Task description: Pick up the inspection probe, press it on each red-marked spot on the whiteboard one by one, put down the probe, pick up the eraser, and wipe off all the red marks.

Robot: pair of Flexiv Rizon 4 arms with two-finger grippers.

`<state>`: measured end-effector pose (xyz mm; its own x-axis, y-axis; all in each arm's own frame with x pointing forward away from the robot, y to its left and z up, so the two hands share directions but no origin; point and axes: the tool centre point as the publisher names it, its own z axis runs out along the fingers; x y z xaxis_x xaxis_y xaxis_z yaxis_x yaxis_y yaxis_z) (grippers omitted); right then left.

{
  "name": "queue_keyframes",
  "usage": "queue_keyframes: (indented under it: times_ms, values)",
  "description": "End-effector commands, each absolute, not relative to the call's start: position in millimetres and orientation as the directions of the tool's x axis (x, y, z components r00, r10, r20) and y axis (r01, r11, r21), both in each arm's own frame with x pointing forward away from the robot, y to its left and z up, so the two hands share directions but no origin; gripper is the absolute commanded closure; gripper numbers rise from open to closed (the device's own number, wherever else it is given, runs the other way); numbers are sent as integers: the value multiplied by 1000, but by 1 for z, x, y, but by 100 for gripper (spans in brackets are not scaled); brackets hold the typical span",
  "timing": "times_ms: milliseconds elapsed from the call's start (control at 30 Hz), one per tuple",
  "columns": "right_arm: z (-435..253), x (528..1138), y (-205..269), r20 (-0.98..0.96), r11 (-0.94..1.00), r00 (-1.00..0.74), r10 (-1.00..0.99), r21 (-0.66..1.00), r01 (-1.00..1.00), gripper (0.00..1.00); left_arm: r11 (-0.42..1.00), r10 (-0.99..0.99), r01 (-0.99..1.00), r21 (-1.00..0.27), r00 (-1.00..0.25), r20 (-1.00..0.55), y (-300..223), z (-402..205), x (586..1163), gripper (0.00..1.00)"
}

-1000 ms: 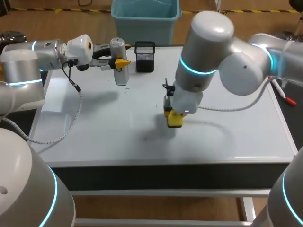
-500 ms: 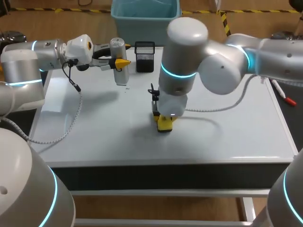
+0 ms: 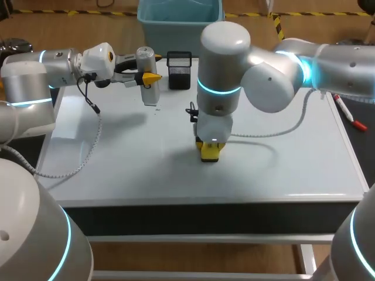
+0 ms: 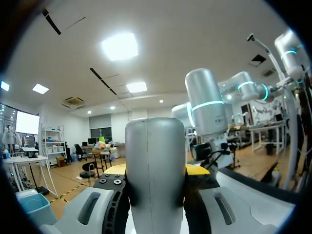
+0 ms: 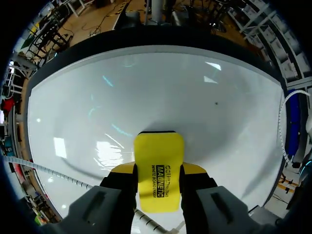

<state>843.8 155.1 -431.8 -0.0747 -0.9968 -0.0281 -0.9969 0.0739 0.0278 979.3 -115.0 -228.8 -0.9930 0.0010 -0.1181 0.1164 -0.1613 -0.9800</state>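
The whiteboard (image 3: 117, 164) covers the tabletop, and I see no red marks on it. My right gripper (image 3: 210, 150) points straight down near the board's middle, shut on the yellow eraser (image 3: 210, 154), which rests on the surface. In the right wrist view the eraser (image 5: 158, 168) sits between the fingers of the right gripper (image 5: 157, 181), flat against the whiteboard (image 5: 146, 87). My left gripper (image 3: 149, 76) hangs over the back left of the board, shut on the grey inspection probe (image 3: 147, 70). The probe (image 4: 155, 175) fills the left wrist view between the fingers of the left gripper (image 4: 155, 197).
A black mesh pen holder (image 3: 179, 70) stands at the board's back edge, just right of the probe. A red marker (image 3: 351, 120) lies on the dark strip beyond the board's right side. The right arm's cable (image 3: 275, 137) loops over the board.
My right arm moved the eraser leftward and down onto the board, then back slightly to the right. The left arm and the probe have stayed still.
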Motion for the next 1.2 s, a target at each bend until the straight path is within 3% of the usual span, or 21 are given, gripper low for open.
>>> queue_keyframes:
  times_ms: [33,500,1200]
  values:
    - [-439,847,128,-35,100,-101,-994,30,-995,100,-161,4,115,-980,-993,-117,-115,-228,980,100]
    - [-432,859,91,-32,131,-132,-991,43,-990,100,-161,4,115,-980,-993,-117,-115,-228,980,100]
    - [-357,885,93,-47,18,-17,-999,-19,-1000,100,-161,4,115,-980,-993,-117,-115,-228,980,100]
